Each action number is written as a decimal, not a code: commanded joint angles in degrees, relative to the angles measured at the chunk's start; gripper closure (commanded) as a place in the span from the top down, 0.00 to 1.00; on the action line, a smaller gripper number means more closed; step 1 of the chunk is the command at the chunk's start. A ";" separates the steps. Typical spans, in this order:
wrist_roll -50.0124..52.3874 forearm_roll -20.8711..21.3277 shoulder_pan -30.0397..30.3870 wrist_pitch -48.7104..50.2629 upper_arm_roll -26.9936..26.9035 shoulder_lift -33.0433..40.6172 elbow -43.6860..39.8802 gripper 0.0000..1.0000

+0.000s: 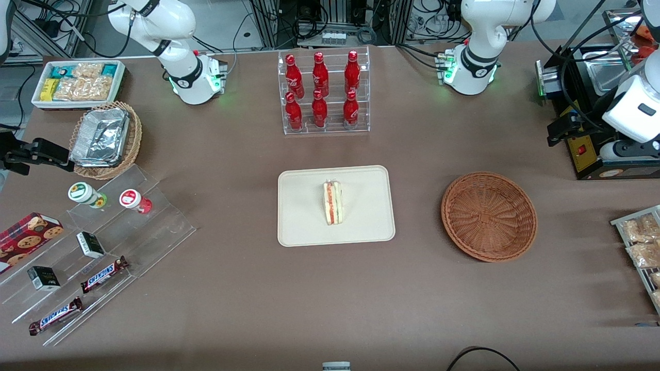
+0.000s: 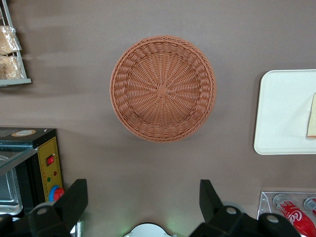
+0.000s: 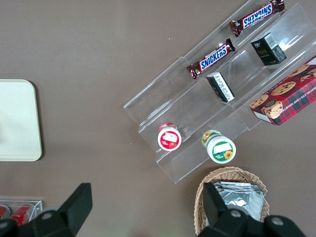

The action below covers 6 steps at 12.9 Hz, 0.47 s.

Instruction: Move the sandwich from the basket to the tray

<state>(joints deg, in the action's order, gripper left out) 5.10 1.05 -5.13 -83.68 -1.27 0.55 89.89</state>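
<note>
Tray: sandwich stands at centre; bare tray surface all round it to each rim. Basket holds nothing, open from above. Open desk between tray and basket. Bottle rack stands farther from the front camera than the tray, with a strip of desk between. Gripper high above the desk near the basket, fingers spread, nothing between them.

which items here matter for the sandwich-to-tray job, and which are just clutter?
Job: sandwich, lying on the tray; basket, holding nothing; gripper, open, high above the table beside the basket.

Clutter: red bottles, Snickers bars, foil containers, cookie box.
</note>
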 commanded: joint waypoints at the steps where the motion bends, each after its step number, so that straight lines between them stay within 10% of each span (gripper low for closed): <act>1: -1.05 -0.53 0.65 -0.52 0.48 1.83 1.52 1.00; 6: -1.85 -0.44 0.56 1.15 0.57 -2.22 -3.76 1.00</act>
<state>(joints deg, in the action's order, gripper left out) 4.38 1.05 -5.13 -83.72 -1.12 -0.35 88.42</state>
